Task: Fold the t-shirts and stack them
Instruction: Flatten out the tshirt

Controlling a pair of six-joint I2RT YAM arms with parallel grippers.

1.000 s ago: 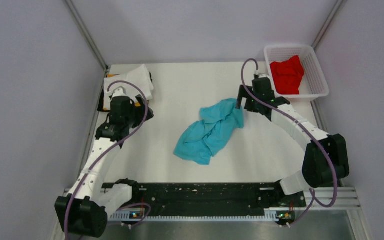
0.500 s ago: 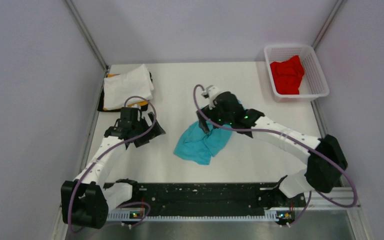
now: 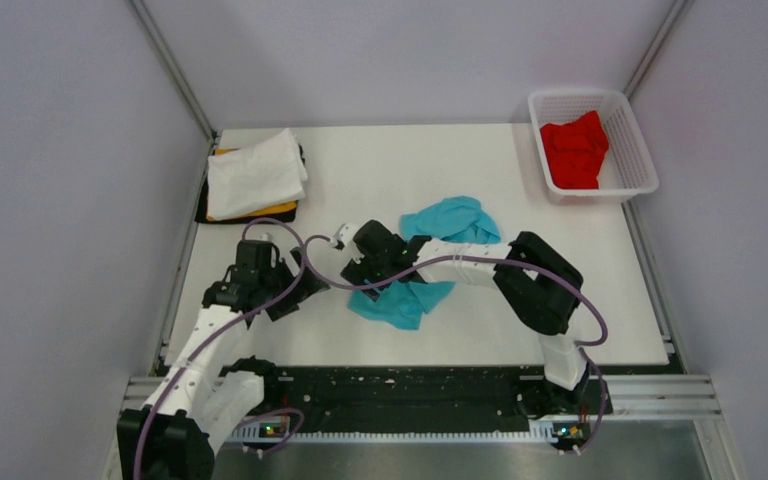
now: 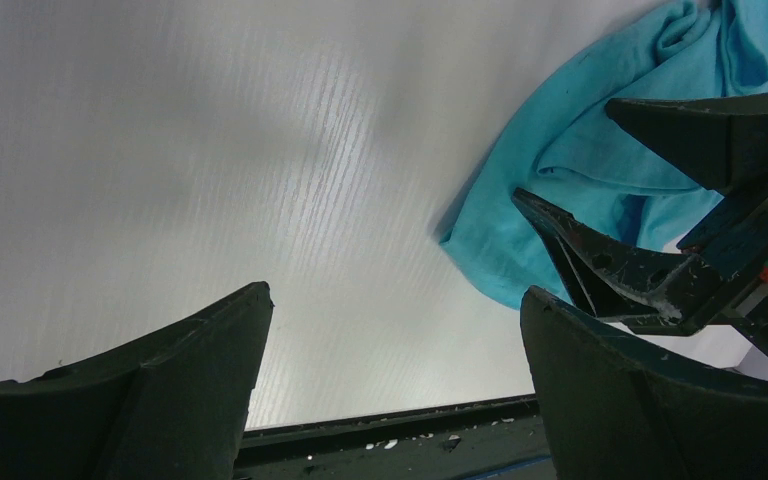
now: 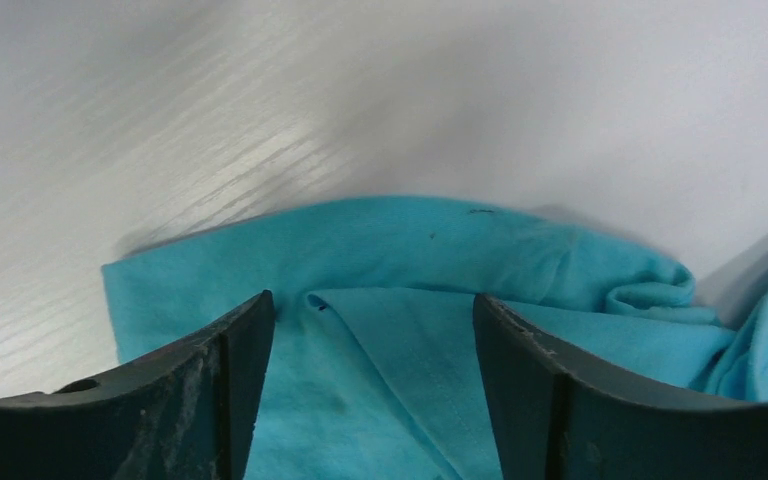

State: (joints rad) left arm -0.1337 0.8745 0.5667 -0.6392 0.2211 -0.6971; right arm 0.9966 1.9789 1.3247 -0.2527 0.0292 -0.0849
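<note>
The turquoise-blue t-shirt (image 3: 450, 220) lies crumpled mid-table. My right gripper (image 3: 358, 274) is open and low over its near-left part. In the right wrist view the open jaws (image 5: 372, 298) straddle a folded edge of the shirt (image 5: 410, 240). My left gripper (image 3: 305, 290) is open and empty over bare table just left of the shirt. The left wrist view shows its jaws (image 4: 395, 292) wide apart, with the shirt (image 4: 520, 230) and the right gripper's fingers (image 4: 610, 262) beyond. The folded white t-shirt (image 3: 255, 172) lies on the yellow-orange one (image 3: 272, 210) and the black one (image 3: 203, 212). The red t-shirt (image 3: 573, 148) lies in the basket.
The white mesh basket (image 3: 642, 152) stands at the far right corner. The folded stack is at the far left corner. The table's black front rail (image 3: 410, 385) runs along the near edge, and grey walls close in both sides.
</note>
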